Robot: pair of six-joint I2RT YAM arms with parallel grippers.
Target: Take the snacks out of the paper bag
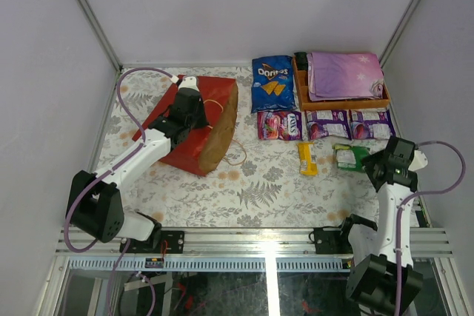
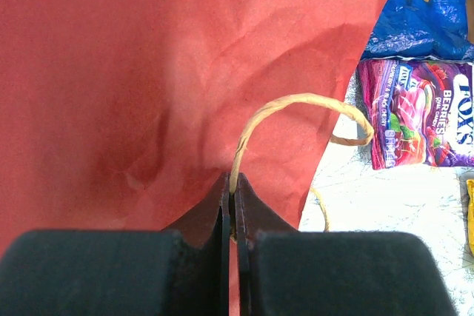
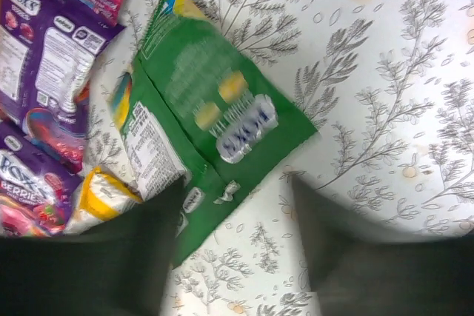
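The red paper bag (image 1: pixel 189 135) lies on its side at the left, its brown mouth (image 1: pixel 220 129) facing right. My left gripper (image 1: pixel 197 116) rests on it, shut on a tan loop handle (image 2: pixel 296 101) pinched between the fingertips (image 2: pixel 233 183). The snacks lie on the table: the blue Doritos bag (image 1: pixel 272 83), a pink Fox's pack (image 1: pixel 279 125), two purple packs (image 1: pixel 328 123), a yellow pack (image 1: pixel 306 158) and a green pack (image 1: pixel 350 157). My right gripper (image 3: pixel 237 205) is open and empty, well above the right end of the green pack (image 3: pixel 215 101).
An orange wooden tray (image 1: pixel 341 103) with a folded purple star-print cloth (image 1: pixel 345 74) stands at the back right. The bag's second handle (image 1: pixel 237 155) trails on the floral tablecloth. White walls enclose the table on three sides.
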